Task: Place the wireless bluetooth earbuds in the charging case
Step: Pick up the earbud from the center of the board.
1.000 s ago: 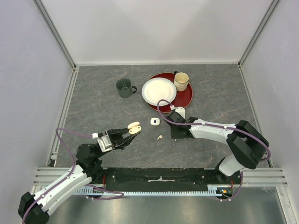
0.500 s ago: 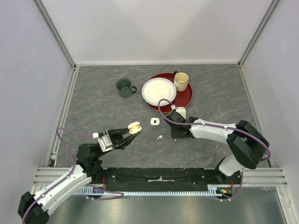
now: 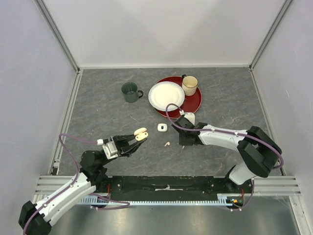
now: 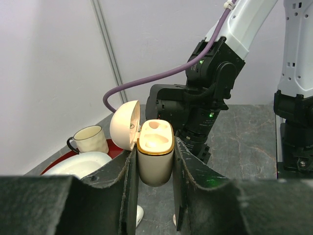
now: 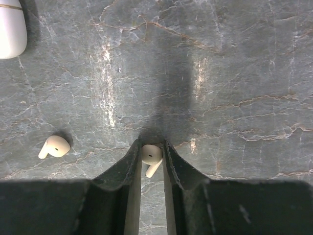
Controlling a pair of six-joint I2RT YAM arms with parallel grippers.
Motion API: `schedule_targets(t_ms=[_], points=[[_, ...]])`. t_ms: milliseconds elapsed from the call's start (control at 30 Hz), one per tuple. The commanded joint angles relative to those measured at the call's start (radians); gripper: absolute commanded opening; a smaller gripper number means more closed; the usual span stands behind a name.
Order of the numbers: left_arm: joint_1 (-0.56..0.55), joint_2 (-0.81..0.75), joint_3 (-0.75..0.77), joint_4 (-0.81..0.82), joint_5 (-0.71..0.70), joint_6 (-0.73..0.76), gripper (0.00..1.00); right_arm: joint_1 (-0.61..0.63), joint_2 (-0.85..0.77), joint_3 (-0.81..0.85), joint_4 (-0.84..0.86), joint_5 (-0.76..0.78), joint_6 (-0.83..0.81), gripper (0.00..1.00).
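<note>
My left gripper (image 3: 138, 135) is raised above the table and shut on a pale peach charging case (image 4: 155, 142). The case stands upright between the jaws with its round lid (image 4: 124, 125) swung open to the left. My right gripper (image 5: 151, 147) reaches down to the table, shut on a pale earbud (image 5: 152, 155) whose stem points toward the camera. In the top view that earbud's stem shows just in front of the right gripper (image 3: 183, 143). A second pale earbud (image 5: 54, 146) lies loose on the table left of the right fingers, and the top view shows this earbud (image 3: 167, 144) too.
A small white case (image 3: 162, 127) lies on the table between the grippers and the plates. Behind it a red plate (image 3: 194, 104) carries a white plate (image 3: 166, 95) and a cream mug (image 3: 190, 85). A dark green mug (image 3: 130, 91) stands to the left.
</note>
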State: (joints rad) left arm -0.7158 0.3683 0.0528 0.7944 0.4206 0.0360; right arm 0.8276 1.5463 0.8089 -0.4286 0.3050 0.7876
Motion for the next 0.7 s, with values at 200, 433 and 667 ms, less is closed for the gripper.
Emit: schedule_targets(t_ms=[200,433,667], points=[[-0.005,0.023,-0.018,0.035,0.003,0.033,0.02,0.015,-0.017,0.022,-0.016,-0.004,-0.067,0.37],[-0.007,0.024,-0.011,0.037,0.000,0.035,0.02,0.016,-0.014,0.024,-0.068,0.003,0.056,0.48],[-0.005,0.024,-0.013,0.037,-0.002,0.035,0.02,0.016,-0.014,0.015,-0.078,0.019,0.121,0.41]])
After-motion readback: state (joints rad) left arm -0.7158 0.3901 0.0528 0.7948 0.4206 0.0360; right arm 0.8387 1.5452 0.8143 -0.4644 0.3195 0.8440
